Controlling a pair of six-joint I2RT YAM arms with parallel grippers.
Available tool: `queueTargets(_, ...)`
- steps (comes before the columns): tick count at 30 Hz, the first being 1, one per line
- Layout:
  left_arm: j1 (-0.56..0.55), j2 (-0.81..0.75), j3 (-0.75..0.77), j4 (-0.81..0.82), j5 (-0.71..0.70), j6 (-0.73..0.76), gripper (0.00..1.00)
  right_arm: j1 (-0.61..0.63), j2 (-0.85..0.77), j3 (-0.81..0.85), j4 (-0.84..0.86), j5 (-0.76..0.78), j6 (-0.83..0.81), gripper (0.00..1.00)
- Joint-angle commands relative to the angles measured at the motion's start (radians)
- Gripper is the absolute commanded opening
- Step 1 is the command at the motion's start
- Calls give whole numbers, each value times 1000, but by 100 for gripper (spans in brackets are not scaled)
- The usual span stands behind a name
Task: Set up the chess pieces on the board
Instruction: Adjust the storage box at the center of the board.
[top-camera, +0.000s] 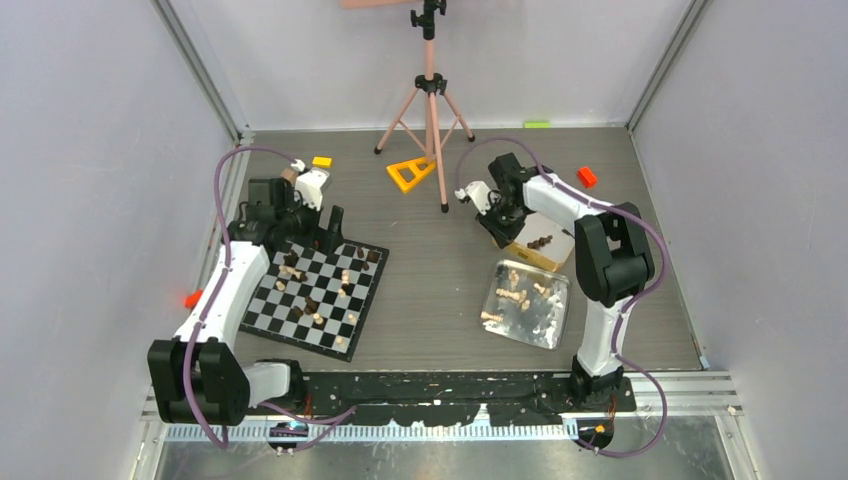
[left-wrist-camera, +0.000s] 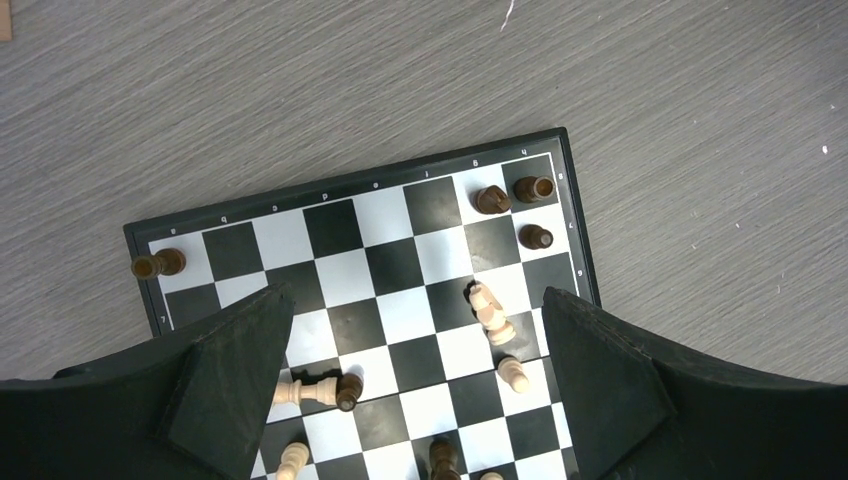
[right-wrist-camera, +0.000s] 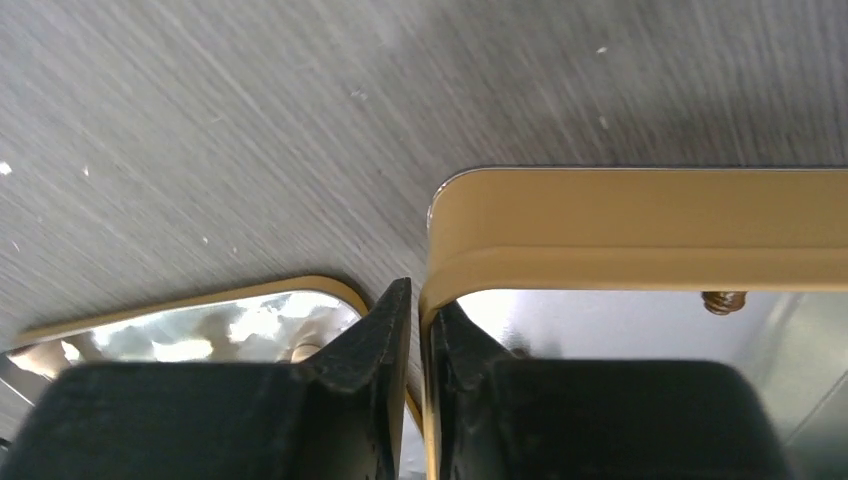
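On the grey table (top-camera: 440, 270) the board (top-camera: 290, 322) sits skewed; left end effector (left-wrist-camera: 415, 310) gapes, right end effector (right-wrist-camera: 418, 300) pinches the gold tin (right-wrist-camera: 640, 225).

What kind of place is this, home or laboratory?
Probably a lab test cell: plain panel walls enclose the table, a tripod stands on it, two arms are bolted at its edge.

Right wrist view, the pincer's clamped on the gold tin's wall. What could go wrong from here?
Held by one thin wall, the gold tin could slip or tilt in the right pincer, spilling the dark pieces inside. The silver tray lies close beside it, so a swing might knock it and scatter its light pieces.
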Motion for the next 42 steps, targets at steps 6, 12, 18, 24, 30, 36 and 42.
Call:
queueTargets(6,-4,-48,34,-22,-75,58,98,27,-74,-44,-101,130,-308,7)
queueTargets(12,-3,-2,56,-98,-214,74,98,-13,-118,-94,-97,248,-411,6)
queueTargets(18,19,61,85,-177,-284,61,98,-42,-143,-67,-125,194,-364,30)
queueTargets(24,131,116,139,-258,-276,42,98,-42,-163,-66,-127,84,-281,52)
queueTargets(30,310,178,201,-336,-192,59,98,-42,-213,-87,-101,40,-194,60)
queueTargets(36,492,290,243,-407,-72,45,98,-42,-274,-115,-79,20,-124,61)
queueTargets(42,572,409,233,-370,-44,19,99,-42,-324,-124,-71,-21,-67,64)
